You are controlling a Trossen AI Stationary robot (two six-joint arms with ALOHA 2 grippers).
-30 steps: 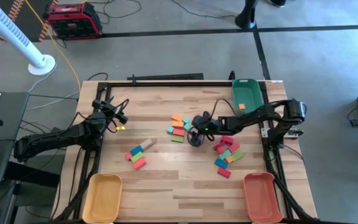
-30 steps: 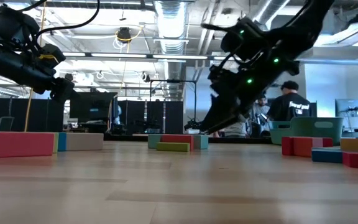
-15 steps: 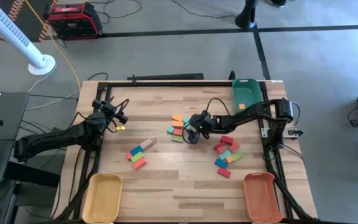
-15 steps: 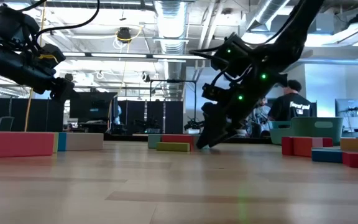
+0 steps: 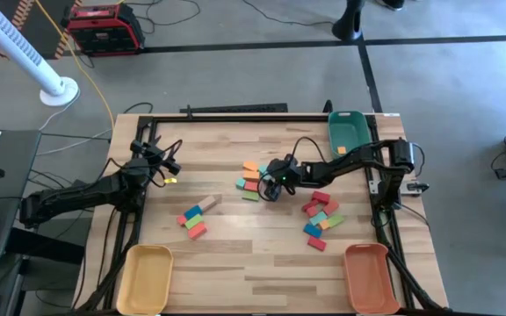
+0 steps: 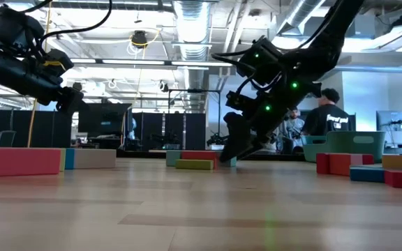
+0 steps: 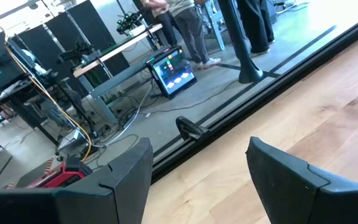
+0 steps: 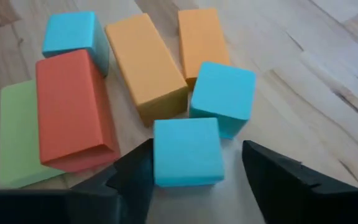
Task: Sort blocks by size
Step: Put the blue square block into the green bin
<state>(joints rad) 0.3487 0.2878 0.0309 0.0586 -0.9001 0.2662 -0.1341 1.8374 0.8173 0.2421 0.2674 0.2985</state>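
Note:
The blocks lie in three groups on the wooden table: a middle cluster (image 5: 251, 180), a left group (image 5: 196, 217) and a right group (image 5: 321, 219). My right gripper (image 5: 267, 188) is low at the middle cluster, open and slanting down. In the right wrist view its fingers (image 8: 135, 174) stand on either side of a teal-blue cube (image 8: 187, 151) that rests flat on the table, with orange, red, green and teal blocks just beyond. My left gripper (image 5: 167, 168) waits above the table's left side, open with nothing between its fingers (image 7: 123, 180). My right gripper has the teal-blue cube between its fingers, which come slanting down from the table's right. One finger (image 8: 138, 171) lies right beside the cube's side (image 8: 158, 155), and I cannot tell whether it touches. The other finger stands visibly apart from the cube.
A green tray (image 5: 348, 130) with one orange block (image 5: 342, 150) stands at the far right. A yellow tray (image 5: 146, 277) is at the near left and an orange tray (image 5: 367, 277) at the near right. Bare wood lies between the groups.
My right gripper has sunk toward the table and shifted a little toward the left and far edges, onto the middle cluster. It has kept still over the last half second. The blocks have not moved.

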